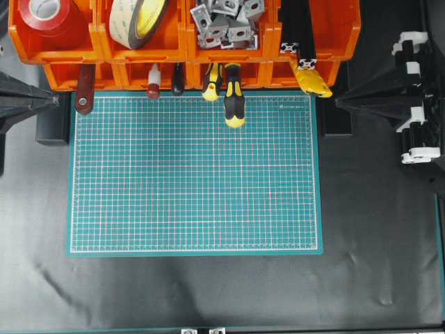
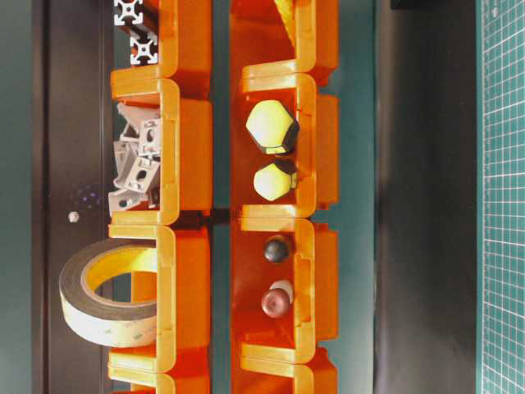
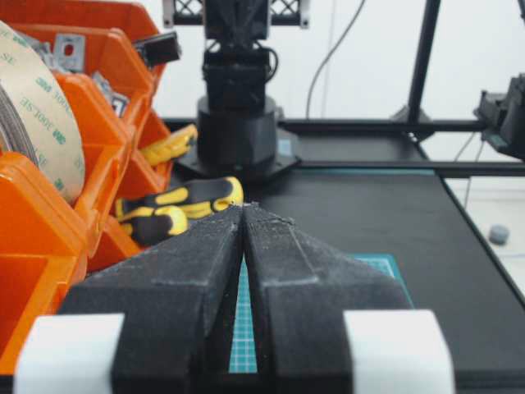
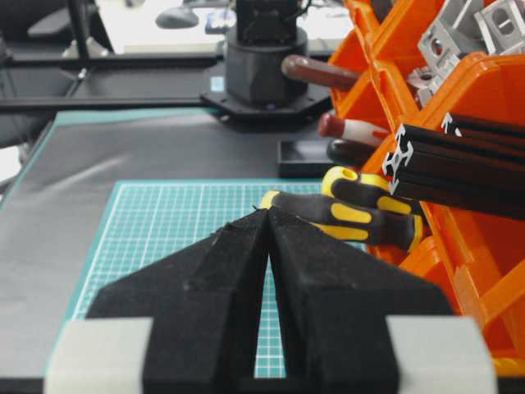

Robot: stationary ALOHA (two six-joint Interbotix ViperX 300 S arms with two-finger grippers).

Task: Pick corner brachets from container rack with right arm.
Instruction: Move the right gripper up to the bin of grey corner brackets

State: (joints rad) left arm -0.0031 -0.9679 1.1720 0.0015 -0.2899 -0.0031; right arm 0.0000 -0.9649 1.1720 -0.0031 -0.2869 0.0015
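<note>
container rack (image 1: 316, 42): bright orange, top of frame
corner brachets (image 1: 228, 22): silver-grey
mat (image 1: 195, 174): green, white grid, centre
tape roll (image 1: 49, 15): red, upper left

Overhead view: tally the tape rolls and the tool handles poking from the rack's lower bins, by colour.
Tape rolls: 2
Yellow-and-black handles: 2
Yellow handle: 1
Dark red handle: 1
Red-and-white handle: 1
Black handle: 1
Total: 8

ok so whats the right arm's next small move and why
Probably open the right gripper and swing toward the brackets in the orange rack: its jaws are shut on nothing, parked at the mat's side, far from that bin.
</note>
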